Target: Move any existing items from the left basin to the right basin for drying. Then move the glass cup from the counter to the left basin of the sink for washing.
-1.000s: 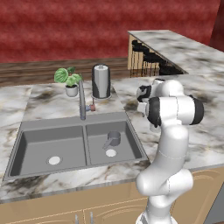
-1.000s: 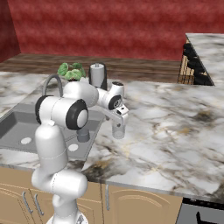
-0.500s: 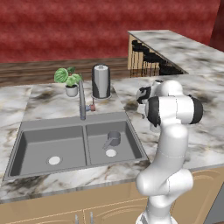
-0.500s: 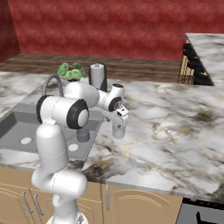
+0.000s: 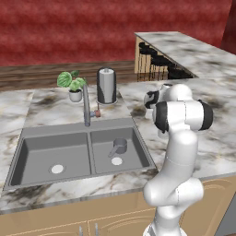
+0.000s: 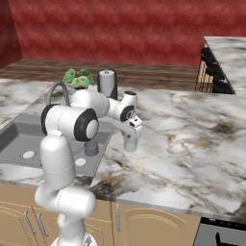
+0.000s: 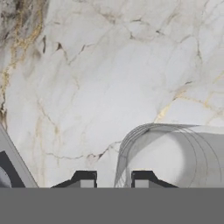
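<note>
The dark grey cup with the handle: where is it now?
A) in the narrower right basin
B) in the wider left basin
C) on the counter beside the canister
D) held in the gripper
A: the dark grey cup sits in the narrower right basin, close to its white drain.

The glass cup (image 7: 175,153) runs off the right edge and bottom of the hand view. At the lower middle, the 2 fingers (image 7: 86,179) show only as tips. In the left base view's centre right, the arm hides the hand.
</note>
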Robot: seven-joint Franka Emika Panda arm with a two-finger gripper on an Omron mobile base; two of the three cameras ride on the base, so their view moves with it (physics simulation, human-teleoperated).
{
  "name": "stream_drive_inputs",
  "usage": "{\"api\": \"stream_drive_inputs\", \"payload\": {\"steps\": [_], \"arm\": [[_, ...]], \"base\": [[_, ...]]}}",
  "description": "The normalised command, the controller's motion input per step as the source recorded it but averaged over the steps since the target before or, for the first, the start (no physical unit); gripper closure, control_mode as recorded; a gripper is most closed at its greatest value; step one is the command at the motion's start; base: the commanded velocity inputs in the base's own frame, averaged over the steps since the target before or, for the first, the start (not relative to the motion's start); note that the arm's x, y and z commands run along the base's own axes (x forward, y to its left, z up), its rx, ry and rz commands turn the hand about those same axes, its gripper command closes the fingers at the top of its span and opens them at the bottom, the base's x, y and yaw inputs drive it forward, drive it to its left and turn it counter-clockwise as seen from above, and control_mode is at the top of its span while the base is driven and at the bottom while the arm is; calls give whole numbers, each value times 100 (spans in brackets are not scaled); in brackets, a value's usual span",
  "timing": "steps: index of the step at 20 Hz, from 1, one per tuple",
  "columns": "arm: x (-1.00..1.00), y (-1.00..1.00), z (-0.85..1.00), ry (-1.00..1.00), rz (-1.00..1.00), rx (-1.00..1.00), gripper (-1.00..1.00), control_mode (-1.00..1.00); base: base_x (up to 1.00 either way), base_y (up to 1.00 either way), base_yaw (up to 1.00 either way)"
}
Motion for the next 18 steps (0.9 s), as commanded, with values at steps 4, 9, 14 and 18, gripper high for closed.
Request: {"api": "stream_drive_inputs", "payload": {"steps": [4,9,14,18], "arm": [[-1,0,-1,-1,0,0,100,-100],[-12,0,3,-5,0,0,100,-100],[-3,20,53,-1,-1,0,100,-100],[-4,26,66,0,0,-2,100,-100]], "base": [[0,0,0],[0,0,0],[0,0,0],[0,0,0]]}}
